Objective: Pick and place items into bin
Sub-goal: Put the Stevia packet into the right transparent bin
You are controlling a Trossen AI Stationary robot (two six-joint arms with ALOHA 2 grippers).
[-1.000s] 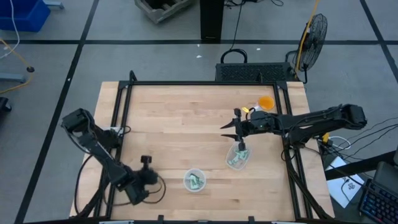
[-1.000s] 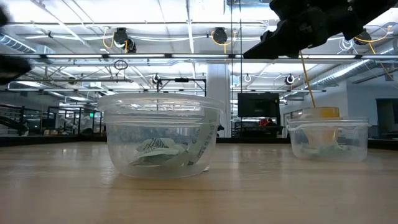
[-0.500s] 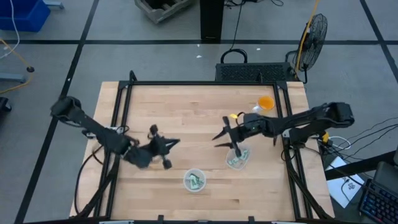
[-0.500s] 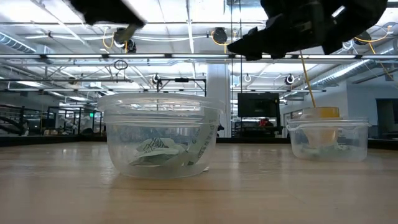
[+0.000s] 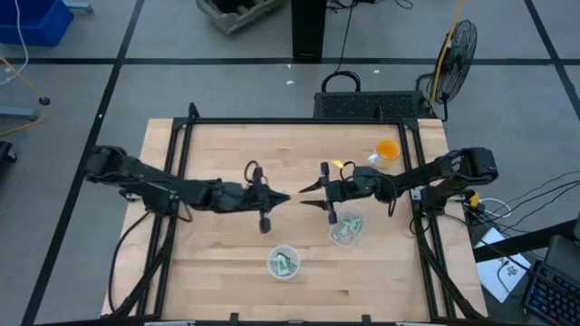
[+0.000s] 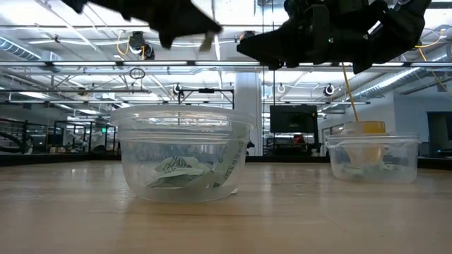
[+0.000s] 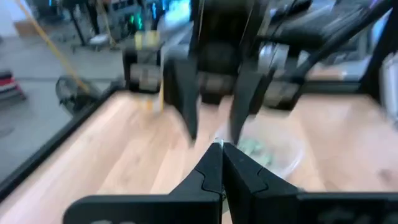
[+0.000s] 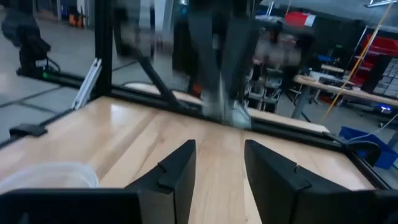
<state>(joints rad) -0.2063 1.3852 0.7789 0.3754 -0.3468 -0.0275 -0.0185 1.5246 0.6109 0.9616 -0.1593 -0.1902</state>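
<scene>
My left gripper (image 5: 285, 197) hangs shut above the table's middle, pointing toward the table's right, with a small pale item (image 8: 231, 114) at its tips. My right gripper (image 5: 302, 193) faces it open, tip to tip with a small gap, its fingers (image 7: 189, 121) standing apart. Two clear round cups stand on their bases. One (image 5: 283, 263) is near the front edge and one (image 5: 347, 228) is below my right arm. Both hold green-and-white items (image 6: 178, 171). My left gripper pinches the small pale item (image 8: 231, 114) between its two fingers, at their free ends. The fingers lie nearly level and come from the table's left. The item is lifted clear of the table; blur hides its shape.
An orange cup (image 5: 387, 150) stands at the far right of the table. A black frame rail (image 5: 178, 158) runs along the table's sides, and a black basket (image 5: 372, 104) sits behind the far edge. Bare wood (image 5: 227, 149) lies at the far left.
My left gripper has risen from the table's near left and swung toward the middle, turning until it points at my right gripper, and has stayed shut. My right gripper has shifted toward the table's left and levelled out, still open.
</scene>
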